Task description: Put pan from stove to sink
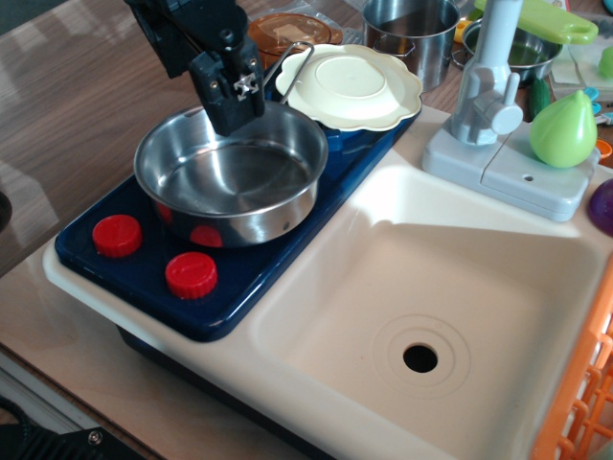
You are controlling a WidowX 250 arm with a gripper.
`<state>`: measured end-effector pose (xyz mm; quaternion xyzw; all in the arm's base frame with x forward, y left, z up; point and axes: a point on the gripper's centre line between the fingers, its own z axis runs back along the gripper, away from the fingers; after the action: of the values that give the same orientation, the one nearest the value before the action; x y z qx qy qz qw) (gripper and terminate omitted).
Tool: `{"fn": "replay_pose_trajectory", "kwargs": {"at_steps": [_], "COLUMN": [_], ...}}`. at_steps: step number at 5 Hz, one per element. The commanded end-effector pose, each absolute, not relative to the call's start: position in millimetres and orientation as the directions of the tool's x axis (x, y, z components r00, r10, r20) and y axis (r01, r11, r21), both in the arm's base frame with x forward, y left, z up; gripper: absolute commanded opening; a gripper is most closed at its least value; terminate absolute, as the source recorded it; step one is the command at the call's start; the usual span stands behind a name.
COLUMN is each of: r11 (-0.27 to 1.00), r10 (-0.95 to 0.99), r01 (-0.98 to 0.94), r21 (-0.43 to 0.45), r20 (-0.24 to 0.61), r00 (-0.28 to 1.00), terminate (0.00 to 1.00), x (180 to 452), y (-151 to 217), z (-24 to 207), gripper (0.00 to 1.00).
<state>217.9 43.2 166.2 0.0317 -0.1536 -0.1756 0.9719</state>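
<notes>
The shiny steel pan (230, 177) sits on the navy stove (144, 273), behind the two red knobs (190, 275). Its wire loop handle (292, 59) points to the back right, beside a cream scalloped plate. My black gripper (235, 120) hangs at the pan's far rim, tips down at the rim's edge. The fingers look like one dark block, so I cannot tell whether they are open or shut on the rim. The cream sink (479, 259) with its black drain hole (420, 357) lies to the right of the stove, with nothing in it.
The cream plate (350, 84) rests upside down on the stove's back corner. A grey faucet (488, 81) stands behind the sink, with a green pear (563, 129) beside it. A taller steel pot (412, 34) is at the back. An orange basket (584, 402) borders the sink's right side.
</notes>
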Motion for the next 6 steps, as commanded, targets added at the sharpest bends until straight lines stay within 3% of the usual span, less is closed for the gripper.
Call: {"fn": "replay_pose_trajectory", "kwargs": {"at_steps": [1,3,4,6], "r11": [0.949,0.961,0.972,0.984], "r10": [-0.313,-0.27,-0.224,-0.161], "r01": [0.306,0.277,0.237,0.178], "r21": [0.073,0.025,0.0,-0.024], "r20": [0.31,0.32,0.328,0.323], "r00": [0.898,0.908,0.918,0.933], "terminate": [0.0,0.0,0.0,0.0], "x": [224,223,221,215], "y": [53,61,59,43], "z": [155,139,136,147], "gripper": [1.0,1.0,0.0,0.0]}}
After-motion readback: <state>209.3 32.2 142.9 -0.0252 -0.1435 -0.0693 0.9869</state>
